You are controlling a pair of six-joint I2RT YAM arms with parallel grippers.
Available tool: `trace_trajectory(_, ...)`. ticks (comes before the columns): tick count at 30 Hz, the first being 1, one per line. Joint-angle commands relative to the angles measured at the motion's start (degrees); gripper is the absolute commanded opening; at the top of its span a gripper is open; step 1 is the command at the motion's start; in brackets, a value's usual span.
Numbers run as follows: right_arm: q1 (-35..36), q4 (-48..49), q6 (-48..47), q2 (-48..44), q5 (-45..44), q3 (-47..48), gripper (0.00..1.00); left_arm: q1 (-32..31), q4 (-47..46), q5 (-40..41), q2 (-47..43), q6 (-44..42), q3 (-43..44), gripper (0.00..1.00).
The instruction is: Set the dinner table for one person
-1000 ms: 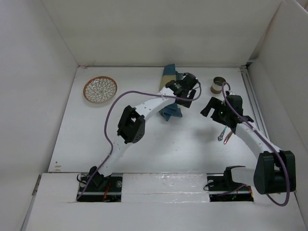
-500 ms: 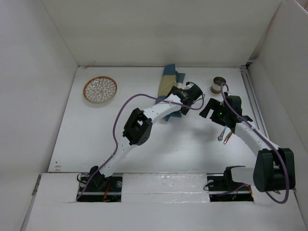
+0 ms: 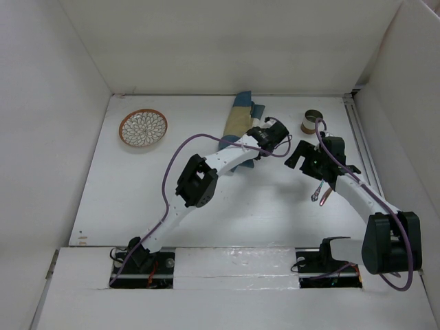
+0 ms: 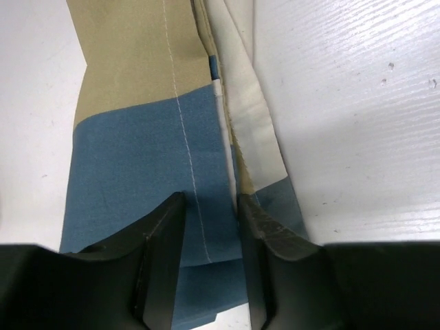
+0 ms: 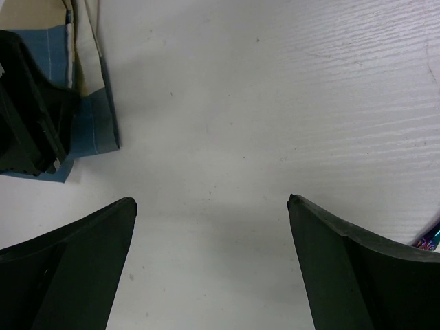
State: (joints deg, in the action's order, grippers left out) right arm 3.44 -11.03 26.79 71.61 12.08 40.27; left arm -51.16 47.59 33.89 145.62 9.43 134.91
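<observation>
Left arm moved over the last second: the elbow swings right and the left gripper (image 3: 269, 132) comes nearer. The blue bunch of cloth seen beside the forearm still shows, and about as much tan is exposed. Reading: the mat is mid-spread and the task is at an early step.

1. Dinner table (image 3: 137, 185): white surface that carries every item listed.
2. Left arm: reaches far and right across the centre, wrist bent down to the cloth. Its fingers are pinched together with a narrow gap, on a blue fold of the placemat (image 3: 238, 118).
3. Right arm: forearm angled far and left. The right gripper (image 3: 300, 152) hangs over bare table just right of the cloth, jaws spread wide and holding nothing.
4. Placemat: far centre, folded and rumpled, not yet flat.
5. Plate (image 3: 143, 128): far left, well apart from the mat.
6. Cup (image 3: 311, 122): far right, upright.
7. Cutlery (image 3: 318, 193): under the right forearm; the pieces cannot be told apart.
</observation>
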Motion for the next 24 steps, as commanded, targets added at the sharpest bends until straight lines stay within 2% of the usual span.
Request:
trace_trajectory(1,0.16,3.2,-0.77,-0.86,0.58,-0.37,0.97,0.09,0.75,0.65,-1.83,-0.03,0.0,0.27)
trace_trajectory(10,0.16,3.2,-0.77,-1.39,1.11,-0.37,0.97,0.09,0.05,2.23,-6.13,2.35,2.02,0.02)
trace_trajectory(19,4.11,3.2,-1.3,0.89,1.11,1.56,0.97,9.65,-3.38,-1.71,-18.7,9.55,-4.65,0.0)
trace_trajectory(24,9.29,6.35,0.46,5.54,2.16,5.34,0.97,16.43,-9.16,-9.08,-27.13,14.38,-15.45,0.0)
